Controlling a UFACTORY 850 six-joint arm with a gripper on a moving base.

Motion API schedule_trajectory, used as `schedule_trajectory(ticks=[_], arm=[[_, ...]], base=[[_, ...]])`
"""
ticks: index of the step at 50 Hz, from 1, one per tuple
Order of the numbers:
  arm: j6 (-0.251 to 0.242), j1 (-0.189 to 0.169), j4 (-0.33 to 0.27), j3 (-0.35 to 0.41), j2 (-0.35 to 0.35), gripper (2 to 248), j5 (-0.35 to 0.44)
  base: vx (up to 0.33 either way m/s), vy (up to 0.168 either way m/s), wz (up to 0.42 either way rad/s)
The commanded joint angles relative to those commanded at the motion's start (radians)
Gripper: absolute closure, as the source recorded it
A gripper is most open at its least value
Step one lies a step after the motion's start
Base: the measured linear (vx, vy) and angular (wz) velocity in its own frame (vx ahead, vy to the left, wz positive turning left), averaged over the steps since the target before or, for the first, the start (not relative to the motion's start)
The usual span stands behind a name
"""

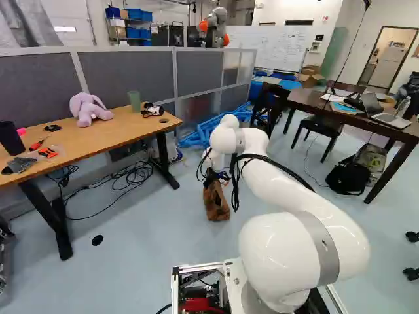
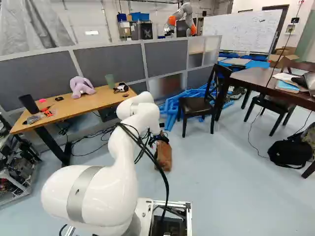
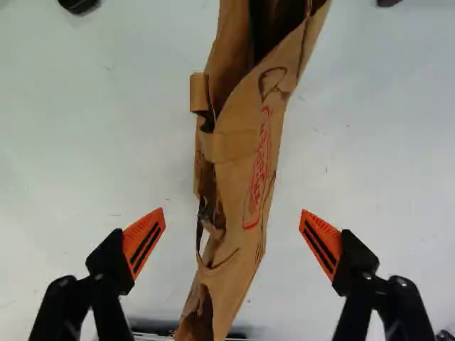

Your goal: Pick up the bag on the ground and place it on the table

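- Pincer (image 3: 233, 213) wide, nothing gripped.
- Paper bag (image 3: 240, 167) on floor (image 1: 141, 245), running between the fingers and ahead, gap each side.
- Long axis crosses closing line; squeeze should take narrow width.

No words or numbers can be read with certainty. Red lettering (image 3: 260, 167) runs lengthwise on the side of the brown paper bag (image 3: 234, 174), inside a thin red outline; folds and slant keep it from being spelled out. On the whiteboard (image 2: 238, 32) beyond the partition (image 2: 169, 56), handwriting spreads in several patches, all too small to make out.
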Motion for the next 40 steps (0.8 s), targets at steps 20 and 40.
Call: schedule_trajectory(ticks=[20, 40], arm=[[0.0, 0.012, 0.0, -0.159, -0.115, 3, 0.0], [0.0, 0.014, 0.0, -0.269, -0.208, 3, 0.0]], base=[[0.0, 0.0, 0.0], [0.0, 0.0, 0.0]])
